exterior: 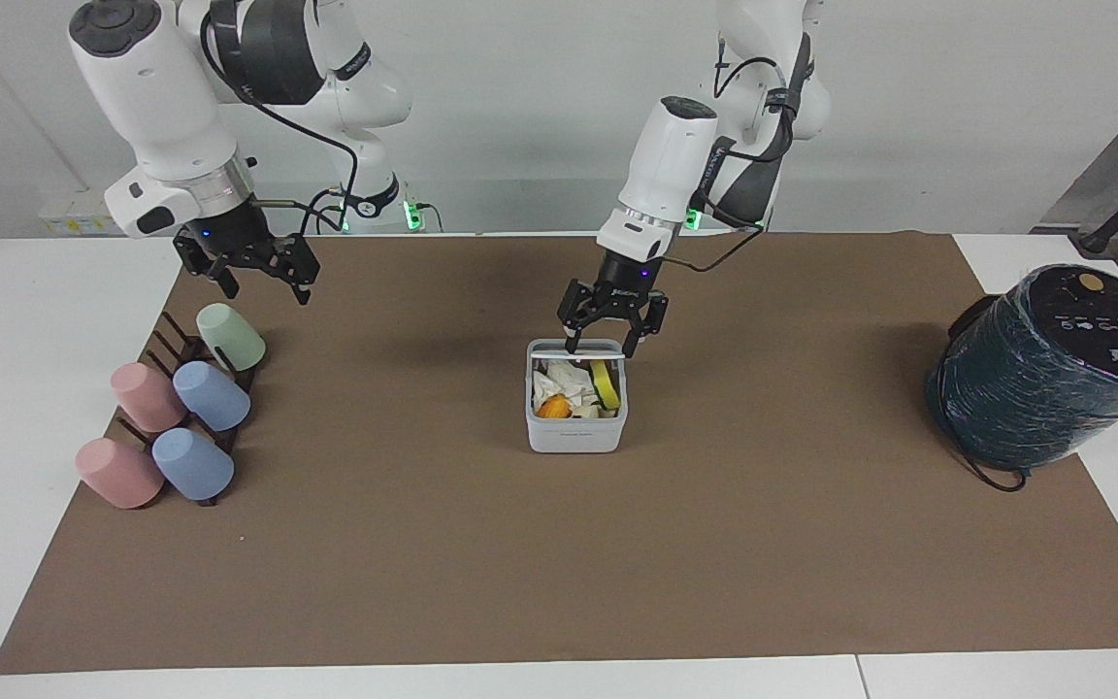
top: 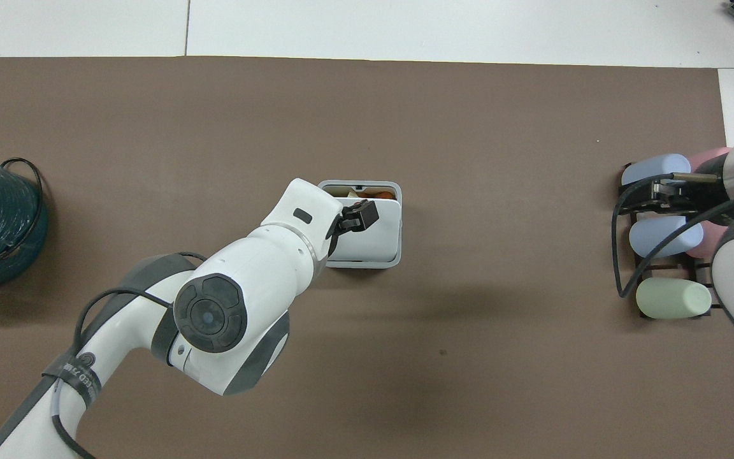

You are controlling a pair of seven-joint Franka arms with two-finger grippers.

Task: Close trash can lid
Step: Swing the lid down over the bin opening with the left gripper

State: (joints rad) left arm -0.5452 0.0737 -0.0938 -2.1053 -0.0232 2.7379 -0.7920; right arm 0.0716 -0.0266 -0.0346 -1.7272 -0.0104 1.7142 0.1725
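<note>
Left gripper (exterior: 601, 346), fingers spread, rests on the half-lowered white lid (top: 370, 229) of the mid-mat trash can (exterior: 576, 432); light, stiff, slippery plastic, best pushed near its free edge

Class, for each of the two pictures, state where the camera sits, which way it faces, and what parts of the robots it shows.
Facing view: high across the table, looking at the robots; both arms show, left gripper open at the lid.
Overhead view: above the robots' end, looking down; the left arm and part of the right show.
Both share the trash can.
</note>
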